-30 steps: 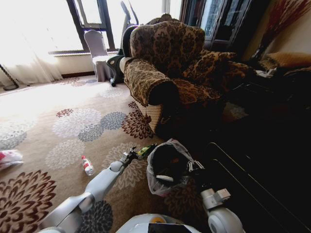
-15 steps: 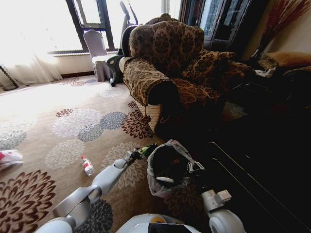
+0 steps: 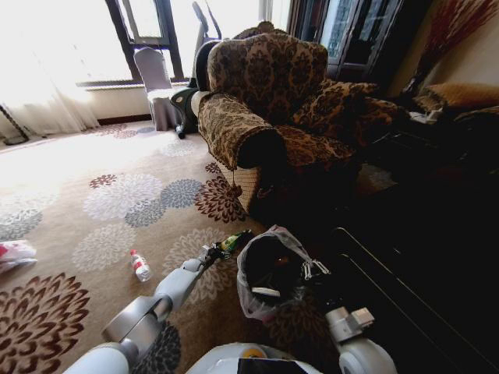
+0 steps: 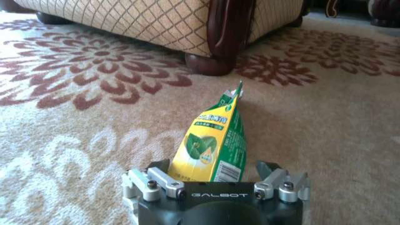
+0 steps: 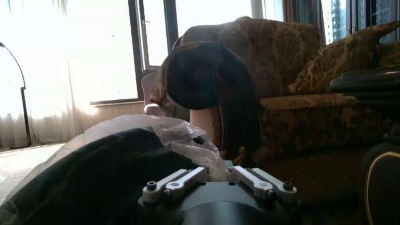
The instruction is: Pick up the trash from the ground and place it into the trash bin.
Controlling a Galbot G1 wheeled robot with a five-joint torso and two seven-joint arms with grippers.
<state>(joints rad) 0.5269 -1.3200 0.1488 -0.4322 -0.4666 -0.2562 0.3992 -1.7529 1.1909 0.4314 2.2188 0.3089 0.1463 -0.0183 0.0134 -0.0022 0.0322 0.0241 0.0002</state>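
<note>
A green and yellow packet lies on the flowered carpet just left of the trash bin, a black bucket lined with a crinkled bag. My left gripper is down at the packet. In the left wrist view the packet sits between the spread fingers of the open left gripper. My right gripper is shut on the bin's right rim, and the right gripper pinches the bag. A small clear bottle lies farther left. A white-and-red wrapper lies at the far left.
A large patterned armchair stands just behind the packet, its dark wooden leg close ahead of the left gripper. Dark low furniture fills the right side. A white-covered chair stands by the window. Open carpet spreads to the left.
My left arm's elbow has swung in and risen, and the left gripper has edged slightly closer to the packet. The packet, bin and right gripper have stayed put.
</note>
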